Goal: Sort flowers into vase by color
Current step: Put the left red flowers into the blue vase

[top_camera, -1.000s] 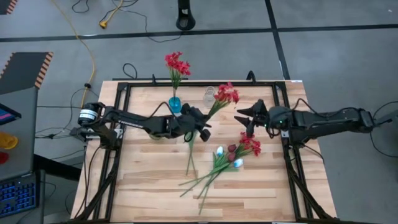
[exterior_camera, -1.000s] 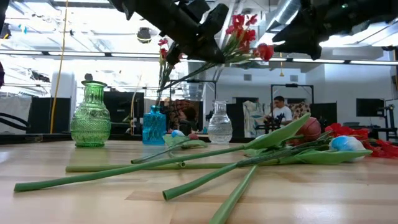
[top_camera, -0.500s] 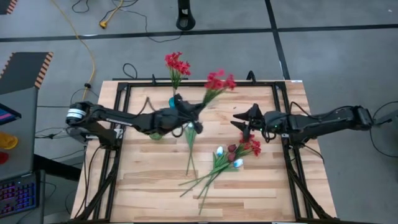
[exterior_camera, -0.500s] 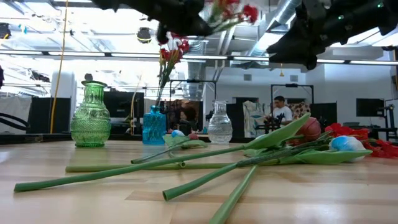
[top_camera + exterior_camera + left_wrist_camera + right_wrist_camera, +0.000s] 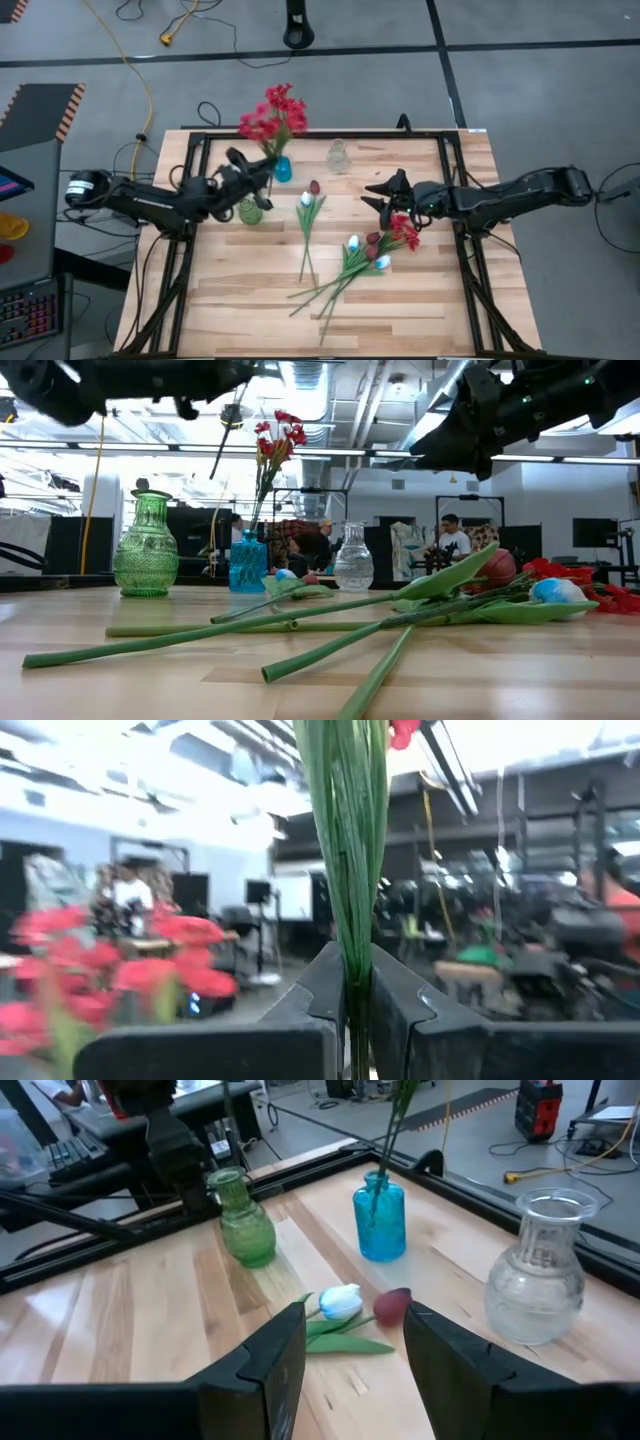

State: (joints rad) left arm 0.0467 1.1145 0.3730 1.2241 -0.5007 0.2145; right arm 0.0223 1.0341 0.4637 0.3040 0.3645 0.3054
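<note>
My left gripper (image 5: 256, 170) is shut on a red flower (image 5: 258, 125), held in the air beside the blue vase (image 5: 283, 168) near the far edge. That vase holds another red flower (image 5: 284, 100). A green vase (image 5: 250, 210) stands just nearer, and a clear vase (image 5: 337, 155) farther right. My right gripper (image 5: 368, 195) hovers open over the table's middle right, above a bunch of red, maroon and white flowers (image 5: 375, 250) lying flat. A white and a maroon tulip (image 5: 309, 194) lie at centre, their heads showing past the right fingers (image 5: 340, 1300). My left gripper pinches the red flower's bundle of thin green stems (image 5: 352, 982) between its two fingers. The stems rise past the fingertips to the red blossoms (image 5: 404, 730) above. The flower is lifted clear of the table, blossom end up.
Long green stems (image 5: 250, 630) lie across the table's near half. A black frame (image 5: 320, 133) runs along the table's edges. Bare wood shows at the near left (image 5: 215, 290). People sit in the room beyond the far edge.
My left gripper has drawn back toward the table's left edge with the red flower and tipped from roughly level to pointing slightly upward. The blossoms have swung from right of the clear vase to beside the blue vase. My right gripper has sunk a little toward the table's middle.
</note>
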